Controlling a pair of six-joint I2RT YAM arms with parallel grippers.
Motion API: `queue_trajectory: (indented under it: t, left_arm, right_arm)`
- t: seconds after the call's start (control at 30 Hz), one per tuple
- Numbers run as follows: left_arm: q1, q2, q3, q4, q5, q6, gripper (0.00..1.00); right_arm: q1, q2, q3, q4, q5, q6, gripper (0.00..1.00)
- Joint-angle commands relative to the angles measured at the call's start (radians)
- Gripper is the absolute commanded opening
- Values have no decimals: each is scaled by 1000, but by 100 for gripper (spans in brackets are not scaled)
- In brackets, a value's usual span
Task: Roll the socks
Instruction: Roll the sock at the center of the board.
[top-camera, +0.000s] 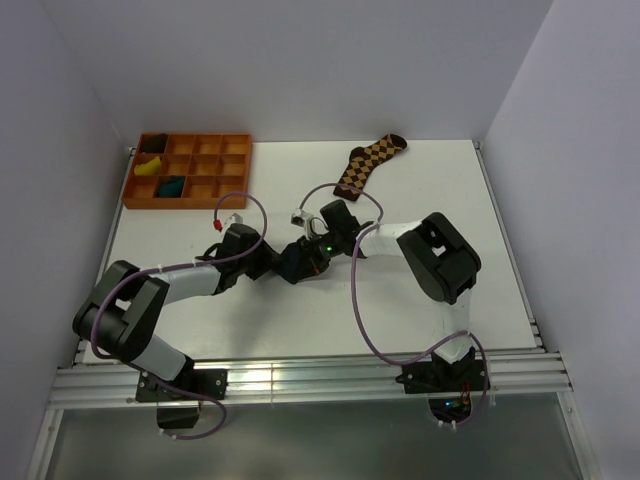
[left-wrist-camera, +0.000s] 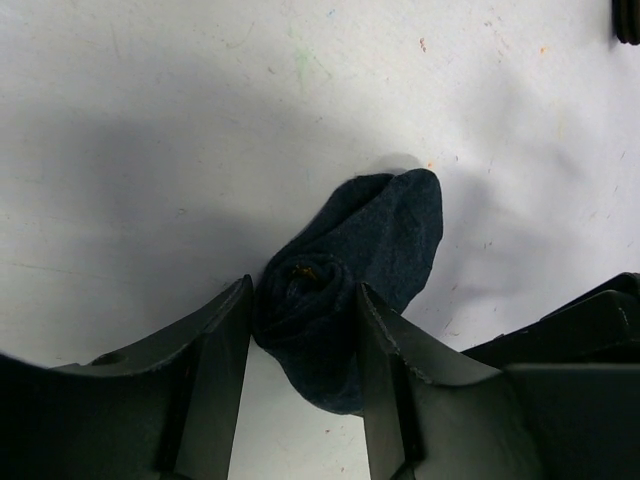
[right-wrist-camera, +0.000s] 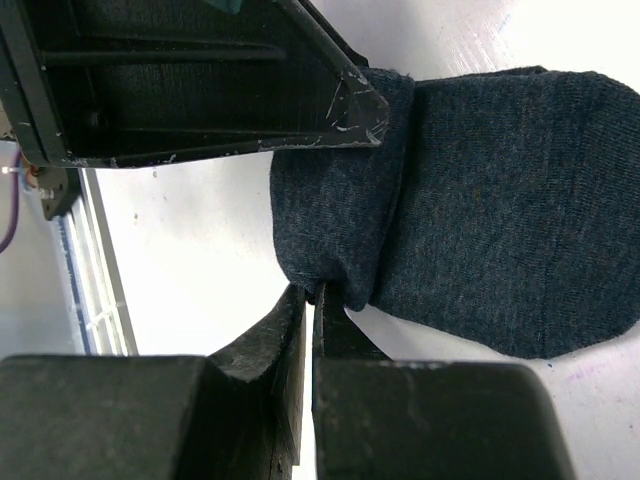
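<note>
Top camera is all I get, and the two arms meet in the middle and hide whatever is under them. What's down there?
Observer: A dark sock, partly rolled. The roll sits between the left fingers, touching both.
Operator: Is the other arm doing anything?
Observer: The right fingers are shut, pinching the sock's edge.
Operator: So is it all rolled up?
Observer: No, a flat part lies on the table beyond the roll.
</note>
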Motion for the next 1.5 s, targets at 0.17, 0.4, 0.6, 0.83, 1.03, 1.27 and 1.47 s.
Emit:
queue_trajectory:
  t: [0.17, 0.4, 0.6, 0.83, 1.03, 1.27, 1.47]
  left_arm:
    - [2, 25, 3, -59, 18, 14, 38]
    - [2, 45, 36, -108, 38, 46, 17]
    - [-1, 57, 79, -172, 41, 83, 4]
    - [-14, 60, 124, -260, 35, 118, 2]
    - [-27, 85, 170, -321, 35, 138, 1]
    - [-34, 94, 202, -352, 35, 146, 1]
    - [-35, 100, 211, -365, 35, 150, 1]
  right_arm:
    - [-6, 61, 1, -79, 68, 27, 0]
    - [-9, 56, -16, -30, 66, 69, 0]
    - [-3, -74, -99, 41, 170, 70, 31]
    - [71, -298, -206, 140, 456, 37, 51]
    - [206, -407, -263, 212, 722, -77, 57]
    - [361, -343, -208, 203, 982, -193, 61]
    - [470, -235, -158, 208, 1161, -256, 62]
